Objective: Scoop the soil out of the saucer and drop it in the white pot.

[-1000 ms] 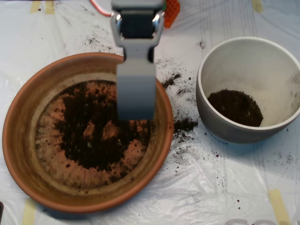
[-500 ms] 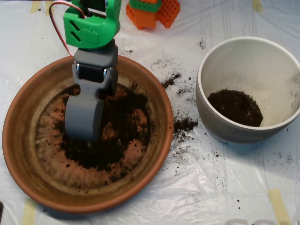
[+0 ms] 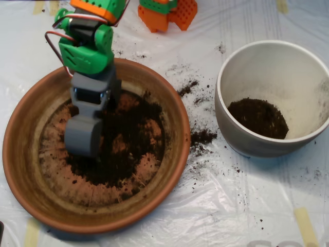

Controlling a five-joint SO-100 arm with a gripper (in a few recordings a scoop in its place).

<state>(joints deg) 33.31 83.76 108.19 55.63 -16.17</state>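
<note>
The terracotta saucer lies at the left, with dark soil spread over its flat bottom. My grey scoop hangs from the green and orange arm and sits low over the left side of the soil patch, its tip down at the soil. Its two shells are nearly wide open. The white pot stands at the right, apart from the scoop, with a small heap of soil on its bottom.
Spilled soil crumbs lie on the white plastic sheet between saucer and pot. An orange and green arm base stands at the top edge. Strips of tape hold the sheet down.
The scoop swung from the saucer's right side to its left and dropped lower into the soil. In the last half second it shifted slightly further left.
</note>
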